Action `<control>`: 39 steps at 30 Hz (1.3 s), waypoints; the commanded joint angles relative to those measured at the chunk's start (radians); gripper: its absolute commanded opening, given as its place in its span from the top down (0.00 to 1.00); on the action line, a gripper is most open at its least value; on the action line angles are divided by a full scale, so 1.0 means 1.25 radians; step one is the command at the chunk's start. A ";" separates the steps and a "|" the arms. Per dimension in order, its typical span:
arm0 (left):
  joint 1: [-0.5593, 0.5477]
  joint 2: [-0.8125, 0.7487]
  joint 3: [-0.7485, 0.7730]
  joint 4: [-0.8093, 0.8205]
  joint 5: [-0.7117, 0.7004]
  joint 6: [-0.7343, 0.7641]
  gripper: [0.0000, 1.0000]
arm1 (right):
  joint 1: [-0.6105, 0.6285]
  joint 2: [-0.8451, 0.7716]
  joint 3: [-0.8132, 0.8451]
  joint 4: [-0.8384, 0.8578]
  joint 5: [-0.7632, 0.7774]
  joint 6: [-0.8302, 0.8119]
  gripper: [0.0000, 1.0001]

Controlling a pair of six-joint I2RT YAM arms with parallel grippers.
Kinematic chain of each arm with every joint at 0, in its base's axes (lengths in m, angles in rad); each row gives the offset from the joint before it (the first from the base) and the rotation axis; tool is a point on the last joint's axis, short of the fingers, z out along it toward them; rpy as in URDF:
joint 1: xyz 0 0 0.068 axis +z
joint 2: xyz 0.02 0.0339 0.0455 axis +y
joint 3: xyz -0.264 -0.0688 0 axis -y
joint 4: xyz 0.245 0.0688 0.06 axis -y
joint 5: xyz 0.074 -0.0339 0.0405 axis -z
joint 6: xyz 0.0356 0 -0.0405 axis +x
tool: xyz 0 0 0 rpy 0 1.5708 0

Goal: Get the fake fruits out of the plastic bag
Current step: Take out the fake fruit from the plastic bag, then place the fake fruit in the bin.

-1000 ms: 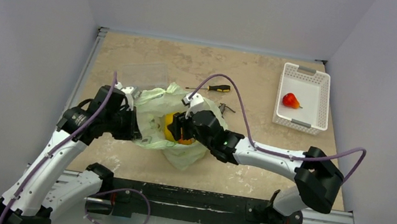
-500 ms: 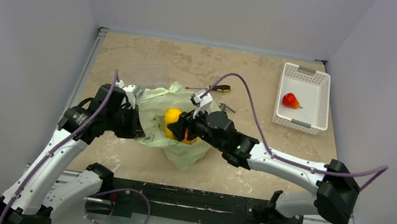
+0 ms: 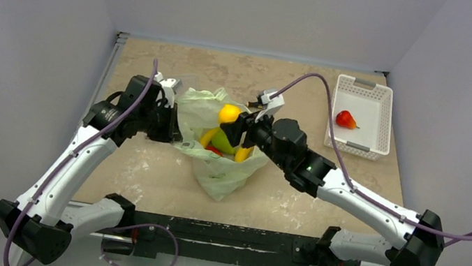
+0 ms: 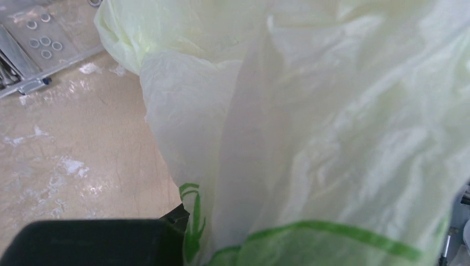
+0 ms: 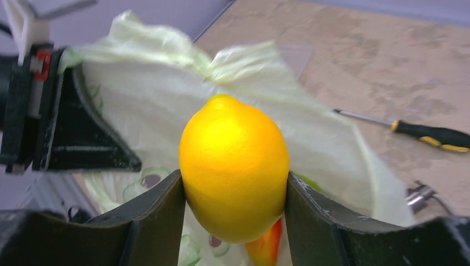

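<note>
Nearest, the left gripper (image 3: 170, 123) is pinched on the rim of the bag (image 3: 223, 177), holding that side up off the desk (image 3: 297, 86). Its own camera shows mostly creased film. Green print (image 4: 194, 221) curls across that film, but we can't read any of it as letters.

Just beyond, the right gripper (image 5: 233, 199) is clamped on the lemon (image 5: 233, 160), one finger on each flank, above the bag's open mouth. Half a second ago the lemon sat low in that mouth. Now it is raised clear and farther back, and the left arm has lifted the rim higher too.

From above we see what the wrist cameras barely catch. A banana (image 3: 207, 136), a pear (image 3: 222, 142) and a red piece (image 3: 213, 150) lie inside the bag.

The right wrist alone shows the screwdriver (image 5: 432, 134) clearly, flat on the desk behind the bag. From above we can't make it out.

Farthest right, the basket (image 3: 365, 84) holds a red fruit (image 3: 345, 119).
</note>
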 commanded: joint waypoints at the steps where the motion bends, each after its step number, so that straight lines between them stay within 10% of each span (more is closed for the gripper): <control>1: 0.001 0.027 0.051 0.068 -0.013 0.043 1.00 | -0.068 -0.078 0.081 -0.086 0.146 0.003 1.00; 11: 0.001 0.147 0.101 0.093 -0.033 0.061 1.00 | -0.344 -0.134 0.061 -0.245 0.328 0.027 1.00; 21: 0.001 0.158 0.014 0.150 -0.045 0.085 1.00 | -0.710 0.116 0.134 -0.261 0.285 0.078 1.00; 39: 0.000 0.144 -0.020 0.169 0.010 0.057 1.00 | -0.857 0.427 0.255 -0.325 0.287 0.061 0.91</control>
